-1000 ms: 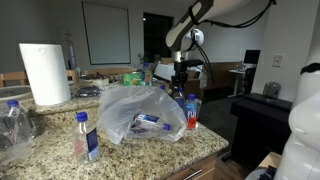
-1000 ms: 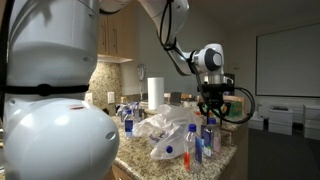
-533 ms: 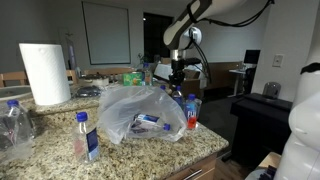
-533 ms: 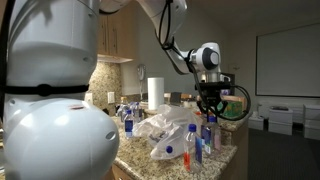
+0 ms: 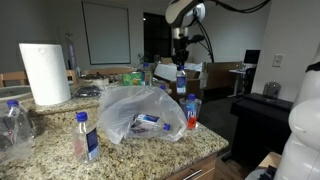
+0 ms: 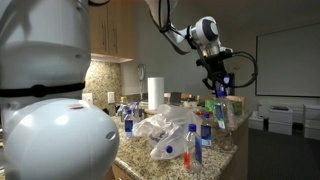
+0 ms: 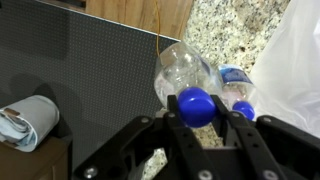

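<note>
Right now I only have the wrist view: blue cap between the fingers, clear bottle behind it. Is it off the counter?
Observer: Yes. In both exterior views the bottle hangs by its cap from the gripper, clear of the counter.
Operator: What's around it down there?
Observer: A standing bottle with a blue cap is on the counter close to the hanging one, beside a crumpled plastic bag.

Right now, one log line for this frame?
gripper: shut on blue-capped bottle | bottle: hanging by cap, off the granite counter | nearby: plastic bag on counter
</note>
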### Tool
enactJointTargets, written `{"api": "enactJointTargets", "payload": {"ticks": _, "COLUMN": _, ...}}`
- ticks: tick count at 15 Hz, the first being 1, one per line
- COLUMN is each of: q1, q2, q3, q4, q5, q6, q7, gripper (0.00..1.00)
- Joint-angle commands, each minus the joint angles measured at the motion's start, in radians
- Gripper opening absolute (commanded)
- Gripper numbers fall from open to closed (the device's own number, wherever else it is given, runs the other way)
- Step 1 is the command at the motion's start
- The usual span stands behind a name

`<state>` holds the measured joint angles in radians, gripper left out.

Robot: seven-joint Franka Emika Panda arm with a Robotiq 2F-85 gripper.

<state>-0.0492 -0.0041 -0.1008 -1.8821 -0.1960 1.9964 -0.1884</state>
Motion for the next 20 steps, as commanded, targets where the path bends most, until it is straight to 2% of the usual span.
{"api": "enactJointTargets", "payload": {"ticks": 1, "q1": 0.016, "q2": -0.061, "q3": 0.042, "q4": 0.155, "q5": -0.080, "q6": -0.200, "q7": 0.042, "gripper": 0.12}}
{"api": "enactJointTargets", "payload": {"ticks": 4, "q1": 0.052, "q2": -0.116, "q3": 0.092, "q4": 0.247, "q5": -0.062, "q6": -0.364, "q7": -0.018, "gripper": 0.12}}
{"api": "enactJointTargets", "payload": {"ticks": 7, "q1": 0.102, "q2": -0.193, "q3": 0.132, "q4": 0.220, "q5": 0.009, "q6": -0.472, "q7": -0.087, "gripper": 0.12}}
{"api": "enactJointTargets", "payload": {"ticks": 10, "q1": 0.150, "q2": -0.254, "q3": 0.154, "q4": 0.127, "q5": 0.085, "q6": -0.517, "q7": -0.140, "gripper": 0.12}}
{"api": "enactJointTargets", "payload": {"ticks": 13, "q1": 0.195, "q2": -0.309, "q3": 0.164, "q4": -0.016, "q5": 0.169, "q6": -0.477, "q7": -0.210, "gripper": 0.12}}
{"api": "enactJointTargets", "payload": {"ticks": 17, "q1": 0.260, "q2": -0.344, "q3": 0.191, "q4": -0.196, "q5": 0.227, "q6": -0.390, "q7": -0.300, "gripper": 0.11}}
{"api": "enactJointTargets", "payload": {"ticks": 20, "q1": 0.304, "q2": -0.338, "q3": 0.226, "q4": -0.322, "q5": 0.236, "q6": -0.260, "q7": -0.316, "gripper": 0.11}}
